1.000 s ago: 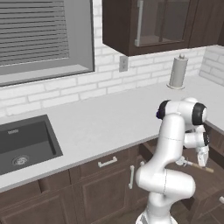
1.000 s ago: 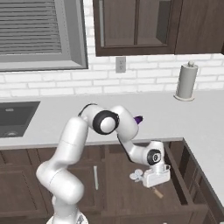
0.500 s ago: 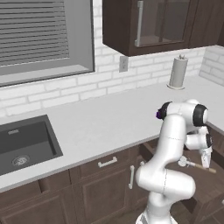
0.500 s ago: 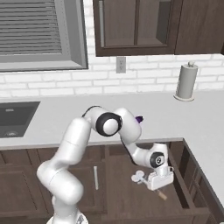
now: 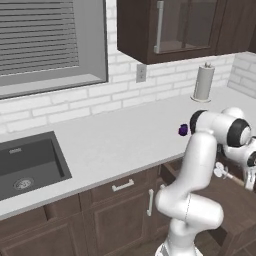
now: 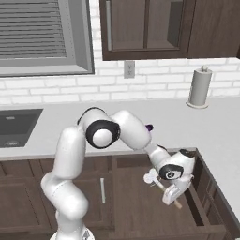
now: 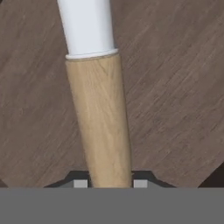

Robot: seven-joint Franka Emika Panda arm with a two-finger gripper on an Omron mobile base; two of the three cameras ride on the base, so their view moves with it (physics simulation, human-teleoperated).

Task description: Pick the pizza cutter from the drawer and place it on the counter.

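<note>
Tan handle of the pizza cutter (image 5: 226, 174) is held off the drawer (image 5: 235, 200) floor in the left base view. Right base view: gripper (image 6: 174, 197) holds it. Hand view: fingertips (image 7: 80, 183) flank the handle, apparently touching; lift step. Next: carry to the counter (image 6: 187, 123).

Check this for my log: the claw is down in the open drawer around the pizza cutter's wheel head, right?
Not the wheel head. The hand view shows the claw astride the tan handle of the pizza cutter; its wheel sits clear of it. It is indeed down in the open drawer.
</note>
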